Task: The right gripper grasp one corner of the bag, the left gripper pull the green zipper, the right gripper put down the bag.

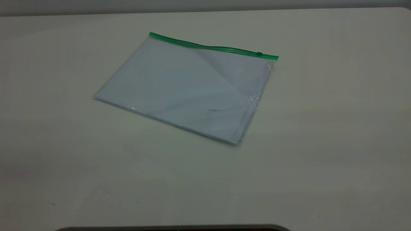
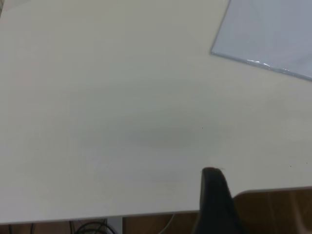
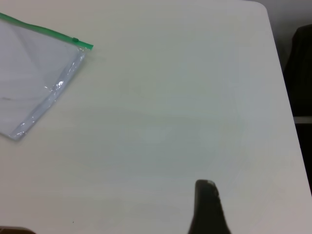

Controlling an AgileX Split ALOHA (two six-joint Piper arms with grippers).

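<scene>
The bag [image 1: 189,89] lies flat in the middle of the pale table, a clear pouch with white sheets inside. The green zipper [image 1: 208,47] runs along its far long edge, and its darker slider tab [image 1: 259,54] sits close to the right-hand corner of the bag [image 1: 272,61]. Neither arm shows in the exterior view. In the left wrist view, one dark part of my left gripper [image 2: 213,195] hangs over the table edge, well away from the bag [image 2: 273,34]. My right gripper [image 3: 207,207] is over bare table, far from the bag [image 3: 29,83] and slider [image 3: 75,40].
The table [image 1: 321,144] is bare on all sides of the bag. A dark rounded edge [image 1: 173,228] lies along the near side. Brown floor [image 2: 278,209] shows past the table edge in the left wrist view. A dark object [image 3: 300,73] stands beyond the table's right edge.
</scene>
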